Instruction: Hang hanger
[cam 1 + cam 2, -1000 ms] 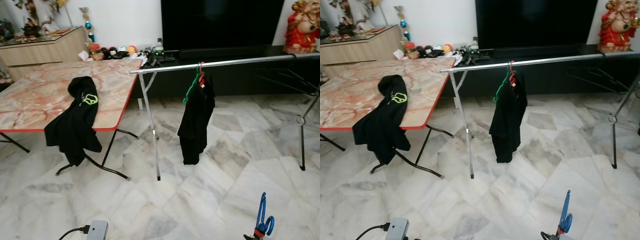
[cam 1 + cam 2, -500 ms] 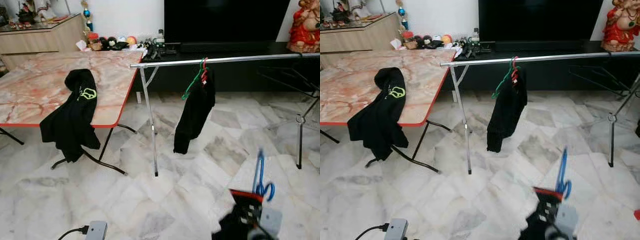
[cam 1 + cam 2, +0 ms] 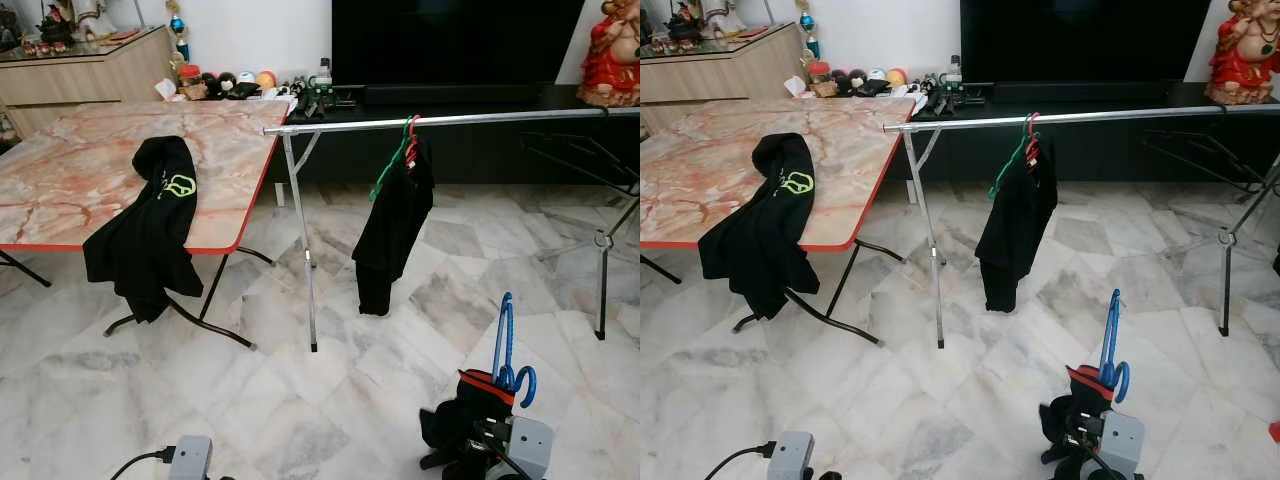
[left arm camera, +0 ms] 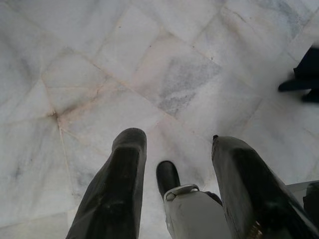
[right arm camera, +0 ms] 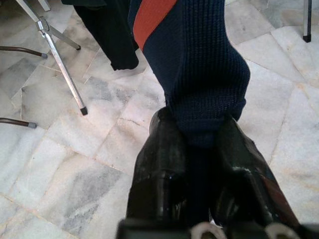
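Marble floor (image 3: 300,400), table (image 3: 70,180) (red-edged), dark TV (image 3: 450,40)

A home's living room — marble floor (image 3: 120,400), big television (image 3: 450,40), wooden sideboard (image 3: 80,85) — with a clothes rail (image 3: 450,121).

The rail (image 3: 450,121) runs off the picture's right edge, so its far end is cut off. On it, the green hanger (image 3: 392,160) and a red one (image 3: 409,152) are largely wrapped by the black garment (image 3: 392,225); their shapes below the hooks are partly hidden, with an arm of the green one showing. The blue hanger (image 3: 507,350) sinks into a dark knit with a red band (image 5: 199,64), which covers its lower part and is pinched by the right gripper (image 5: 197,149). The surface (image 3: 80,180) is cut by the left edge. Small items (image 3: 225,85) behind it are too small to tell.
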You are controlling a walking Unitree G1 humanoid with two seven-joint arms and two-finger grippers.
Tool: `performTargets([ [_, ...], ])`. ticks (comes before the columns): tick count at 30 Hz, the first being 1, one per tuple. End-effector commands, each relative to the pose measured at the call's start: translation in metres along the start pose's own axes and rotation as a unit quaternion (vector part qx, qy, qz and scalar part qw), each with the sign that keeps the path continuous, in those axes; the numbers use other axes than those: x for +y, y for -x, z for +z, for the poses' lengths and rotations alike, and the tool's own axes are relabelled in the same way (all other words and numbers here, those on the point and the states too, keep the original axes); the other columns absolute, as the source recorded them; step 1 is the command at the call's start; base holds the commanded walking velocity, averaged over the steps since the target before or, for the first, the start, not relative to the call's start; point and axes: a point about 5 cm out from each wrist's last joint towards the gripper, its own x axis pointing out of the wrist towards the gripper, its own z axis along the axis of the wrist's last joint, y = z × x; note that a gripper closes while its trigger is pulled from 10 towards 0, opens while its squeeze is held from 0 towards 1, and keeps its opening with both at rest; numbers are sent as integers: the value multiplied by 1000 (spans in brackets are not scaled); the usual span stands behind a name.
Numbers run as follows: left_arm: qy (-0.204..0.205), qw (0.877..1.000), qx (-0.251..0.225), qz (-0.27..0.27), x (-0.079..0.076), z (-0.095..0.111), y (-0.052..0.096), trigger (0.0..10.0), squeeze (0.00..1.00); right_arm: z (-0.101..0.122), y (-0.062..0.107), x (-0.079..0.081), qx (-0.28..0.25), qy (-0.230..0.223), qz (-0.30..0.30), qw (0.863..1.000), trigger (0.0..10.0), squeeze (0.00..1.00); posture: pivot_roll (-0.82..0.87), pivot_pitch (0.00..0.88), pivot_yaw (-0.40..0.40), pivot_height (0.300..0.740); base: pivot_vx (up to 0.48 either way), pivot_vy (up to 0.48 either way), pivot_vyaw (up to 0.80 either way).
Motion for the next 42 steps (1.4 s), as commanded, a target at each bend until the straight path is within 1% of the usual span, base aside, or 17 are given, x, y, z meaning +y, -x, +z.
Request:
performTargets([
  [1,2,1000,5,5,3,-4,2,10000,0,7,-3,0,-17,1,0,1000,10000,0,-69,0,43,740,244,0,0],
  [8,7,1000,9,5,2,-7,2,10000,0,9,-4,0,-16,0,1,1000,10000,0,-70,0,43,740,272,0,0],
  [11,8,1000,10,5,2,-7,2,10000,0,5,-4,0,-3,3,0,1000,10000,0,-69,0,43,740,330,0,0],
  [19,6,1000,12,3,2,-8,2,10000,0,3,-4,1,8,-1,2,1000,10000,0,-68,0,42,740,360,0,0],
  [23,8,1000,12,3,2,-9,3,10000,0,3,-4,4,10,6,12,1000,10000,0,-65,0,40,740,365,0,0],
  [27,-10,1000,23,-8,-1,-12,3,10000,0,4,-6,5,9,9,16,1000,10000,0,-68,0,38,740,145,0,0],
  [29,-24,999,28,-14,-2,-13,3,10000,0,4,-6,5,12,2,21,1000,10000,0,-72,0,36,740,0,0,0],
  [30,-27,999,31,-19,-2,-14,3,10000,0,3,-6,6,17,-12,23,1000,10000,0,-73,0,35,740,0,0,0],
  [31,-29,999,34,-25,-3,-14,3,10000,0,1,-6,6,26,-35,21,999,10000,0,-75,0,33,740,0,0,0],
  [32,-30,999,35,-26,-3,-14,3,10000,0,0,-5,6,28,-40,21,999,10000,0,-75,0,33,740,0,0,0],
  [33,-27,999,36,-26,-3,-13,3,10000,0,-5,-4,5,40,-43,17,998,10000,0,-77,0,33,740,0,0,0],
  [34,-35,998,39,-34,-4,-13,2,10000,0,-13,0,4,61,-41,16,997,10000,0,-70,0,28,740,0,0,0],
  [35,-49,997,42,-43,-5,-13,2,10000,0,-17,2,3,73,-38,18,996,10000,0,-70,0,28,740,0,0,0],
  [36,-69,995,48,-57,-7,-15,3,10000,0,-26,7,3,98,-34,21,994,10000,0,-76,0,31,740,0,0,0],
  [38,-71,994,50,-59,-7,-16,3,10000,0,-28,8,3,103,-34,21,994,10000,0,-76,0,31,740,0,0,0],
  [39,-43,997,55,-39,-2,-18,4,10000,0,-38,14,-2,130,-18,13,991,10000,0,-71,0,31,740,0,0,0],
  [42,5,999,50,2,7,-19,6,10000,0,-49,21,-3,160,-6,13,987,10000,0,-70,0,31,740,0,0,0],
])
